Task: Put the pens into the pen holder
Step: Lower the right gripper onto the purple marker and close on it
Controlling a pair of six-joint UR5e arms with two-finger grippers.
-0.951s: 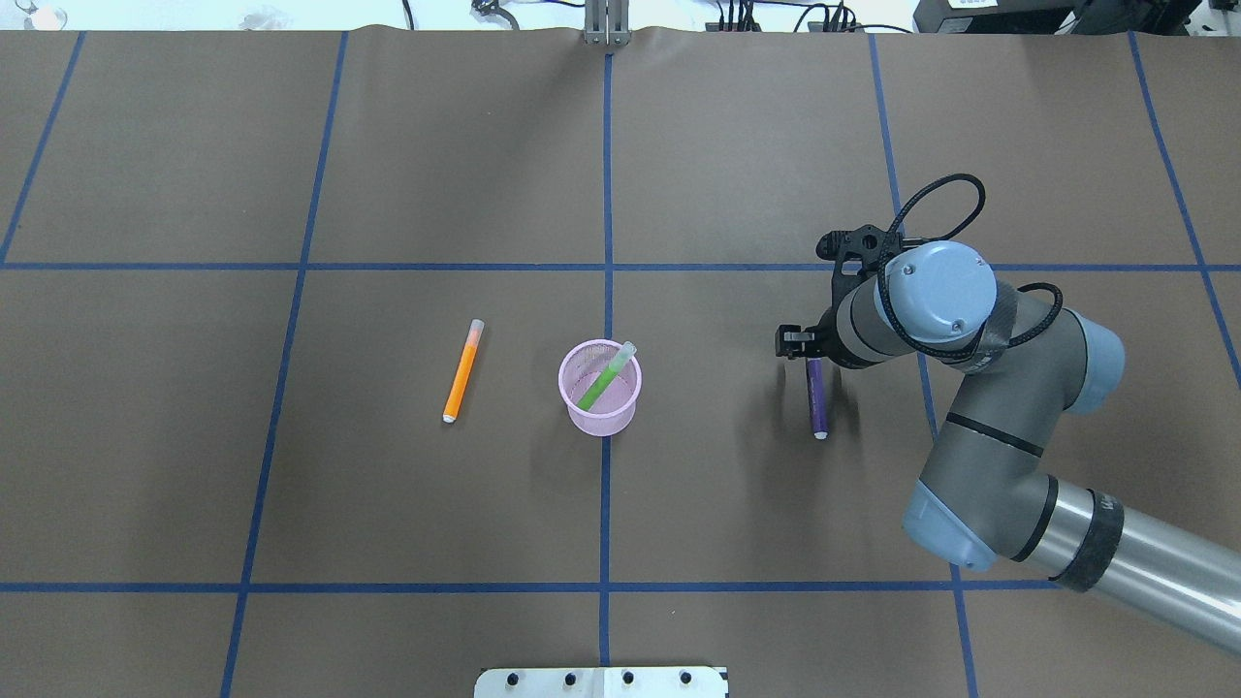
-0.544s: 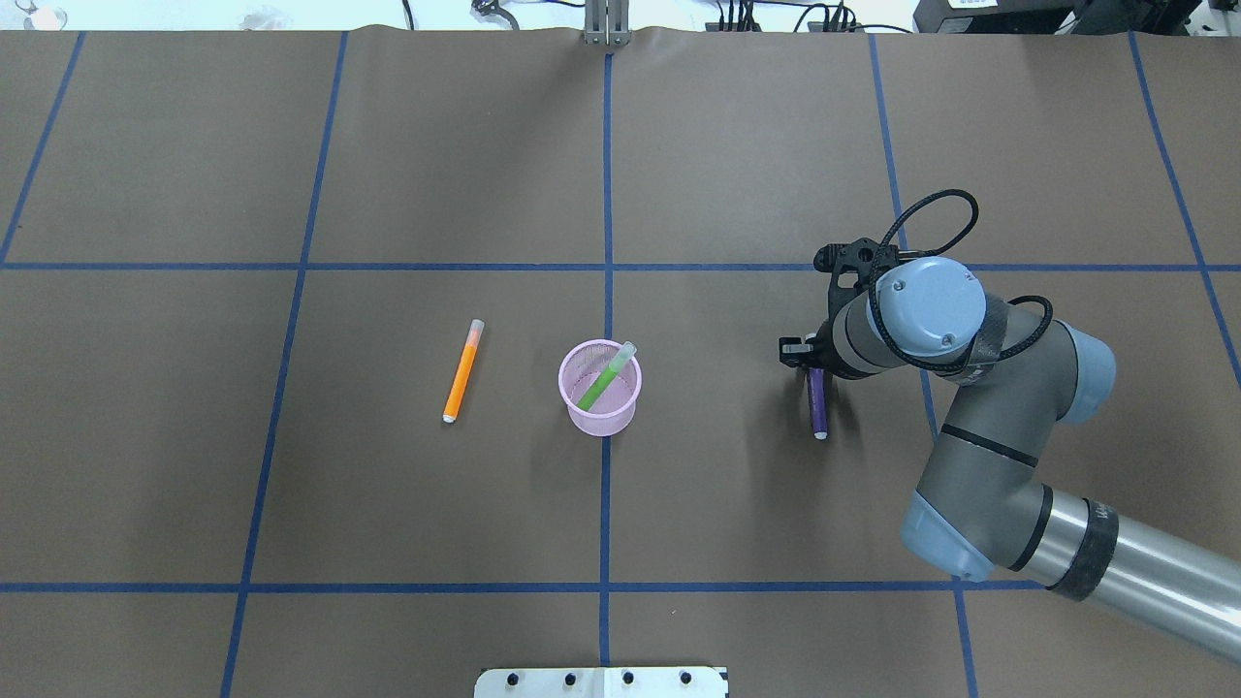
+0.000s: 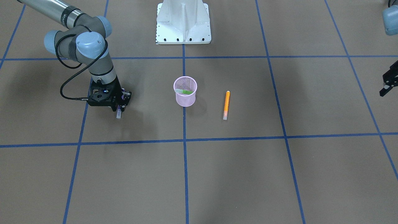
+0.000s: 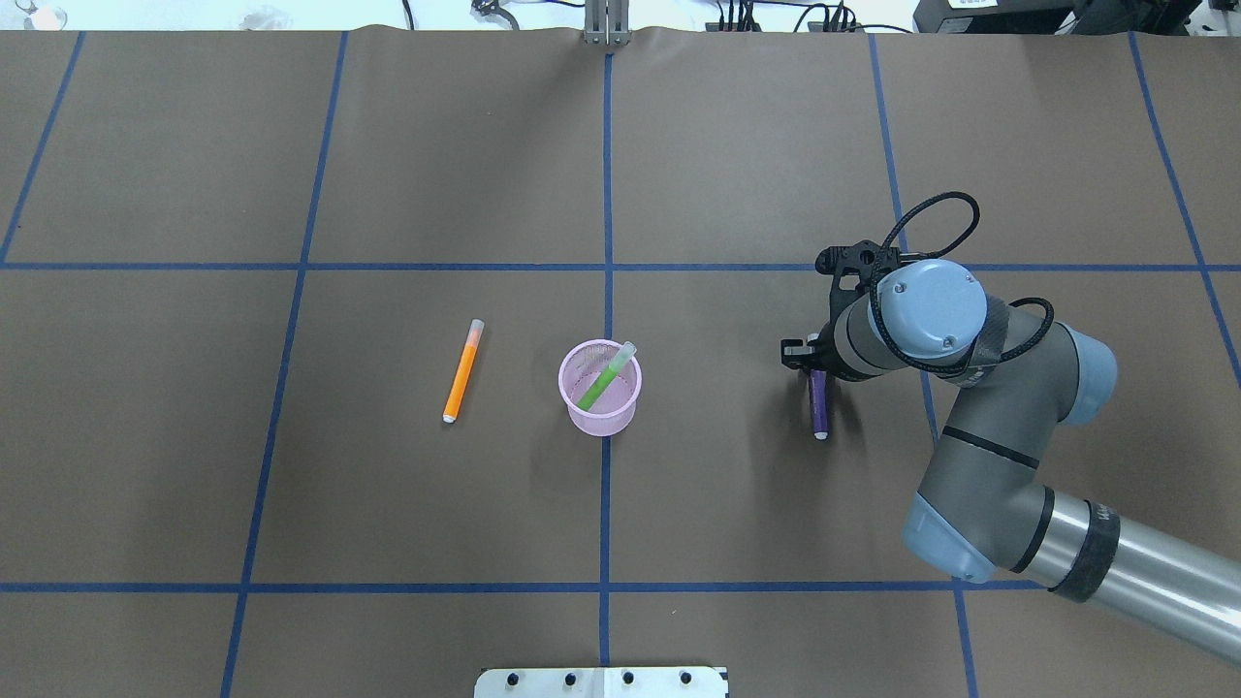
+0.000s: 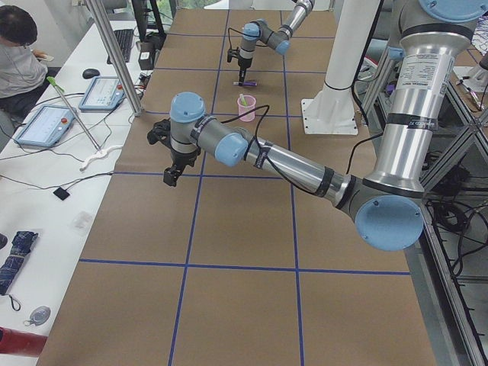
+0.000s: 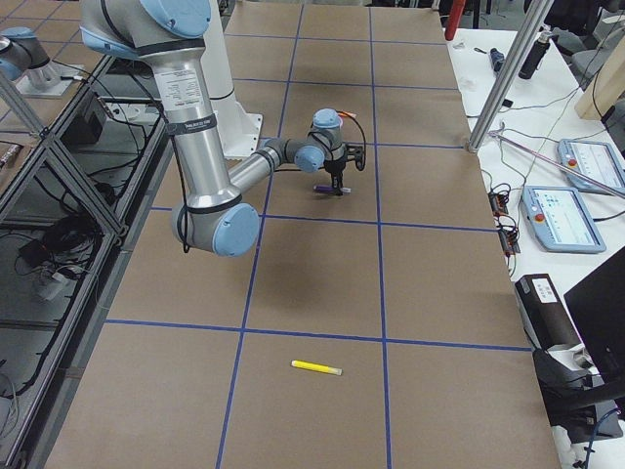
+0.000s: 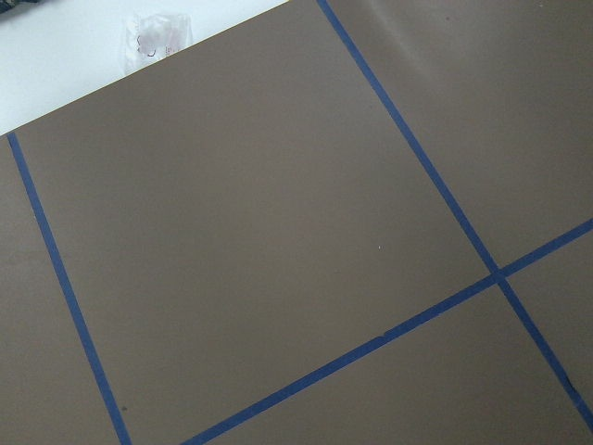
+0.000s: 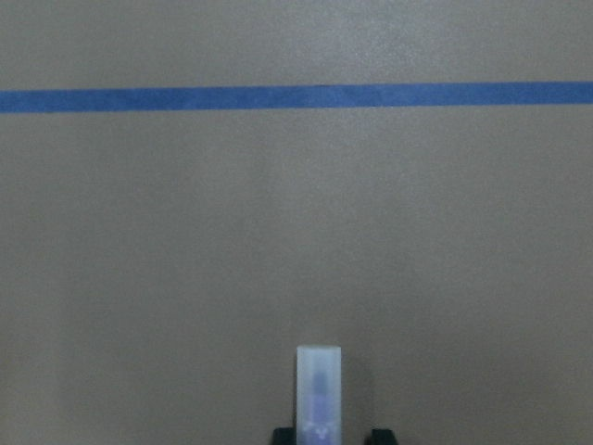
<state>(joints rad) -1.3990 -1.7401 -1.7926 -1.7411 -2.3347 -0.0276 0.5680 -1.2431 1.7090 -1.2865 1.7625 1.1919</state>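
The pink mesh pen holder (image 4: 601, 415) stands near the table's middle with the green pen (image 4: 601, 380) leaning inside it. The orange pen (image 4: 461, 371) lies to its left. The purple pen (image 4: 819, 407) lies flat to its right. My right gripper (image 4: 816, 370) is down on the purple pen's far end and still closing around it; in the right wrist view its pale cap (image 8: 318, 389) sticks out between the fingertips. The yellow pen (image 6: 316, 367) lies alone at the table's right end. My left gripper (image 3: 387, 85) hangs open and empty above the table's left end.
The white pedestal base (image 3: 183, 21) stands at the robot's edge of the table, behind the holder. Blue tape lines cross the brown table cover. Operator desks with tablets and cables (image 5: 53, 122) run along the far edge.
My right arm has dropped down over the purple pen's far end and the fingers have drawn in around it. The pens and the holder have not moved.
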